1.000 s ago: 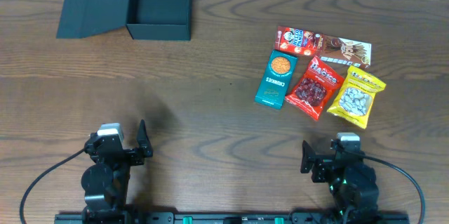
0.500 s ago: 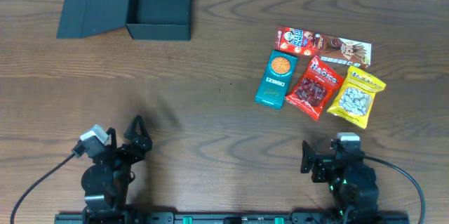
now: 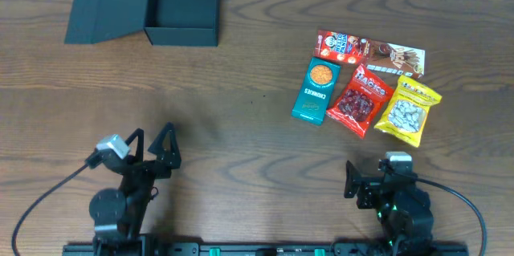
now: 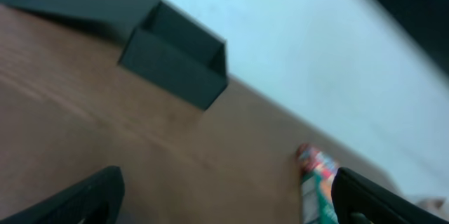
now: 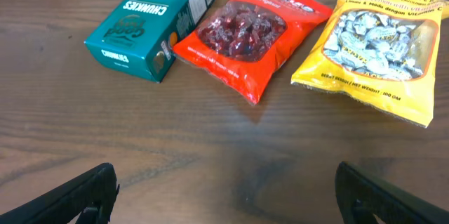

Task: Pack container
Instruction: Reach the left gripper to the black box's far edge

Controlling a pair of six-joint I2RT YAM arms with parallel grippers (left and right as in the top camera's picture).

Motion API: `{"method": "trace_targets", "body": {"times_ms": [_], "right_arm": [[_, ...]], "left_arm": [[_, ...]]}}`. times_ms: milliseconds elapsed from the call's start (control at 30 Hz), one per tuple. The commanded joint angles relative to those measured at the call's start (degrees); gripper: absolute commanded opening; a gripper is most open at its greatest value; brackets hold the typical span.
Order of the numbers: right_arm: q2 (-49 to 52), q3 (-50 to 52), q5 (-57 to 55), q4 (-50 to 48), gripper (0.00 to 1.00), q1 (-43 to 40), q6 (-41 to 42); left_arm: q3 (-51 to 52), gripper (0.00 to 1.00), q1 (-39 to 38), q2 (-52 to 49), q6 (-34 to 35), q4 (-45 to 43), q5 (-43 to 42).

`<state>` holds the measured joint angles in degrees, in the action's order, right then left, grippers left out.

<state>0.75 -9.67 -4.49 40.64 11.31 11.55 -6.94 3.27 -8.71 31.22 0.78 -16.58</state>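
Container (image 3: 181, 34) lies open and empty at far left, lid (image 3: 104, 14) folded out, well apart from 4 snacks (image 3: 360, 99) at right. Left gripper (image 3: 152, 137) and right gripper (image 5: 224, 189) are released, holding nothing. Recommended: approach teal box (image 5: 151, 24) first from above; grasp across its narrow width.

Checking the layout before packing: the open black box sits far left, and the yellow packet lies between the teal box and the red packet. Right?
No: the overhead view shows the red packet between the teal box and the yellow packet. The rest holds.
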Motion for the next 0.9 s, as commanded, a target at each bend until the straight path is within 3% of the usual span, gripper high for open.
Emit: {"method": "trace_targets", "body": {"times_ms": [0,233,467,667,867], "right_arm": [[-0.4,0.5,0.0,0.1,0.99,-0.4,0.6],[-0.4,0.5,0.0,0.1,0.99,-0.4,0.6],[-0.4,0.5,0.0,0.1,0.99,-0.4,0.6],[-0.4,0.5,0.0,0.1,0.99,-0.4,0.6],[-0.4,0.5,0.0,0.1,0.99,-0.4,0.6]], "left_arm": [[-6.2,0.96,0.1,-8.6,-7.1,-1.0,-0.8],[-23.3,0.95,0.1,-34.3,-15.6,0.6,-0.9],[-49.3,0.95,0.0,-61.8,-21.0,14.0,-0.8],[-73.7,0.95,0.0,-83.0,-18.4,26.7,-0.8],[-91.6,0.95,0.0,-99.1,-8.1,33.4,-0.9]]}}
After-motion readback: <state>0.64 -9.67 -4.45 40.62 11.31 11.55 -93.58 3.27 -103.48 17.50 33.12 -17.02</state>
